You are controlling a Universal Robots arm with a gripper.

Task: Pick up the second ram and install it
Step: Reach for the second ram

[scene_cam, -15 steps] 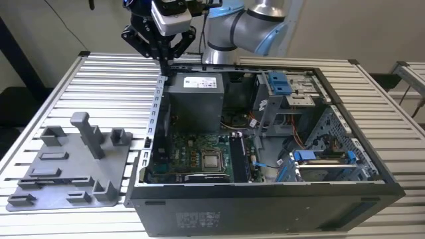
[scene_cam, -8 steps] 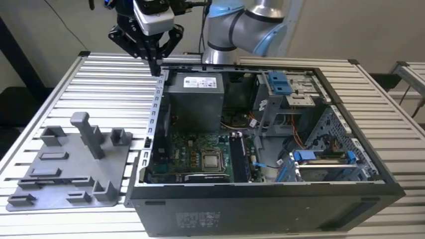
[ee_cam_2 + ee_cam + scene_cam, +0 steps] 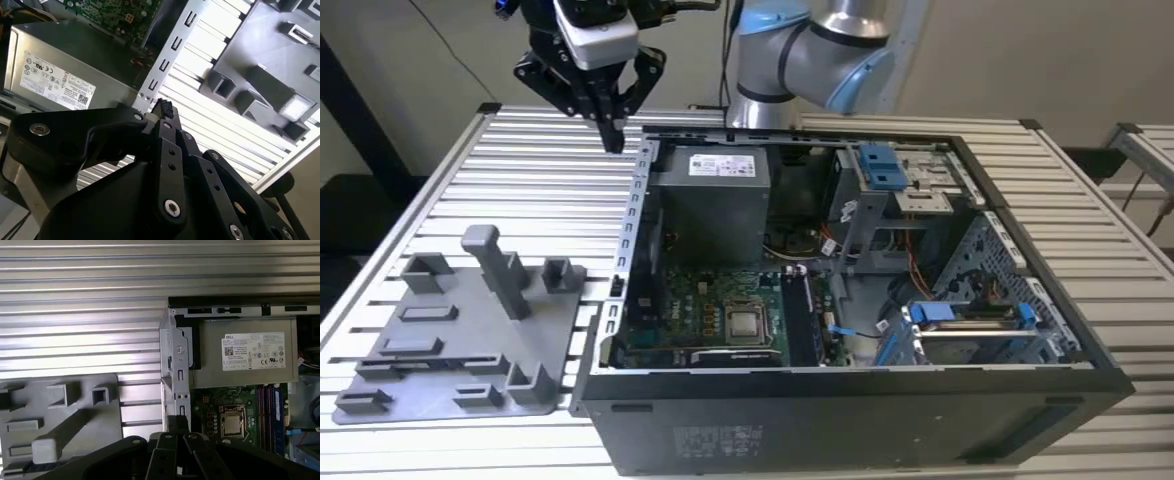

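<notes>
Black gripper [image 3: 612,142] over ribbed metal table [image 3: 467,190]

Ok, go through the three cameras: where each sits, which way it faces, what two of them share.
Exterior view: off the arm, raised, looking down on the slatted table, open computer case and grey tray; the arm and gripper show, fingers shut.
First wrist view: on the wrist, looking down past the fingers at the power supply and tray.
Second wrist view: on the wrist, looking along the fingers towards the case's edge.
Both wrist views share the power supply and tray.
</notes>
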